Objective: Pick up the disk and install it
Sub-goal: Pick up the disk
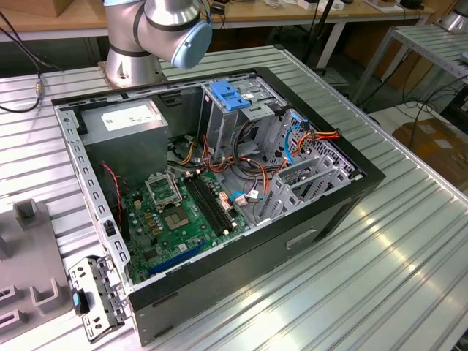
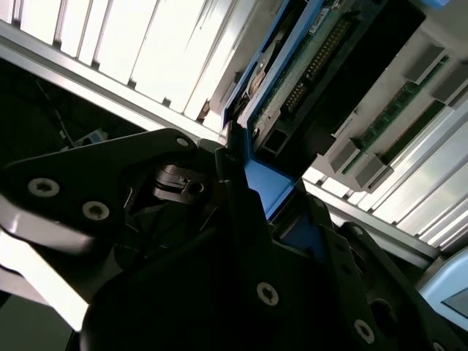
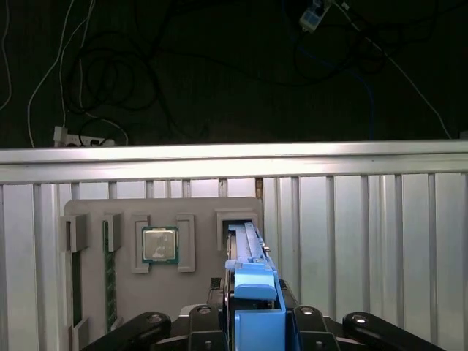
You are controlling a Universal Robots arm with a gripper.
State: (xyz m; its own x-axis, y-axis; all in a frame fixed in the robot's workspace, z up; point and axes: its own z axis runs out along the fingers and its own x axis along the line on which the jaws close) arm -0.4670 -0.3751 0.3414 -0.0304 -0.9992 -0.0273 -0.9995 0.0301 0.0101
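The gripper (image 3: 256, 322) clasps the disk (image 3: 248, 248), which stands on edge in a grey tray (image 3: 146, 292). A processor chip (image 3: 159, 244) sits nearby.

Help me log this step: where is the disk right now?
In the first wrist view the disk stands on edge in a slot of the grey parts tray, next to the processor chip.

Bright light streaks glare across the ribbed bench (image 1: 395, 256) in the exterior view. In the second wrist view the slats (image 2: 146, 44) burn out white, leaving the gripper (image 2: 270, 191) clamping the disk (image 2: 292, 95) a near-black silhouette. The first wrist view's backdrop (image 3: 219, 73) is dark
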